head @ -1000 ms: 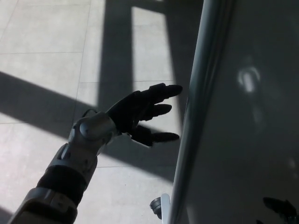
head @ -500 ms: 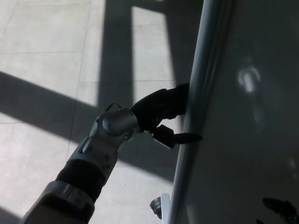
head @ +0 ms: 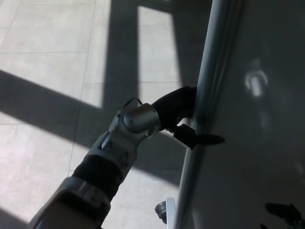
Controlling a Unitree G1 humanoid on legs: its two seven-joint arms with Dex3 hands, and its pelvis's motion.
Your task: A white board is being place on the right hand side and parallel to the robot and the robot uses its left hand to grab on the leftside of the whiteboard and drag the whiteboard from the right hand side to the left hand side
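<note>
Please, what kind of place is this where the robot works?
Probably an indoor room such as an office or lab hall: a floor of large pale tiles with sunlight patches, and a wheeled whiteboard, its caster showing. The left hand is around the frame edge, still open.

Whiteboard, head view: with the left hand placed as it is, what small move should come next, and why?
Probably close the left hand on the frame, then pull the whiteboard leftward. The left hand looks open around its left frame edge, thumb across the front face and fingers out of sight behind, so the grip still has to close. The board itself sits on the right side.
</note>
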